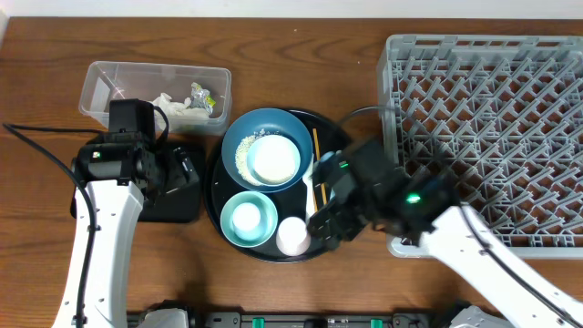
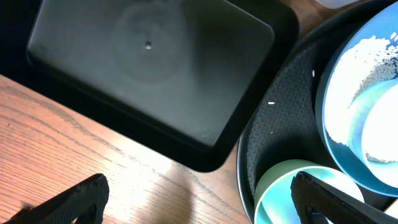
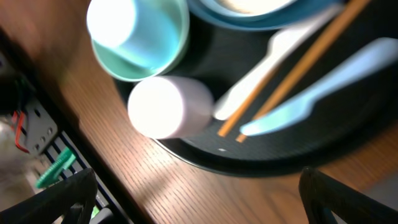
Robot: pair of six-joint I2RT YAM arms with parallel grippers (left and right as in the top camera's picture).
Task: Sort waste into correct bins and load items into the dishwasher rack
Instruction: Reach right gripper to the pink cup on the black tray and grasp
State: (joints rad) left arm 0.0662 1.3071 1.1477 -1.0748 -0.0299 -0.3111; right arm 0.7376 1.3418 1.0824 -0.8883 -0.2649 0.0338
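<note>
Two pincers stand released, fingers wide apart with nothing between them. The left pincer (image 2: 199,186) hovers over the wooden surface (image 2: 93,143). The shallow black tray (image 2: 155,68), smooth and matte with rounded corners, lies at its 12 o'clock. The mint-green bowl (image 2: 280,183) sits at its 3 o'clock, just beside one finger.

The right pincer (image 3: 198,180) hangs over the rim of the round black tray (image 3: 261,155). The pale pink cup (image 3: 168,106) is near at 11 o'clock. Two wooden chopsticks (image 3: 292,59) and one white and one light-blue piece of plastic cutlery (image 3: 323,90) lie at 1 o'clock.

Three bowls rest on the round tray. The dark-blue bowl (image 1: 273,123) holds loose rice (image 1: 242,155) and the small white bowl (image 1: 275,160). The mint-green one holds the light-blue cup (image 1: 246,217).

At the round tray's 10 o'clock, one clear plastic tub (image 1: 100,87) contains one crumpled napkin (image 1: 173,105) and one wrapper (image 1: 202,95). At its 3 o'clock stands one light-grey rack (image 1: 492,118), with a lattice floor and rows of pegs.
</note>
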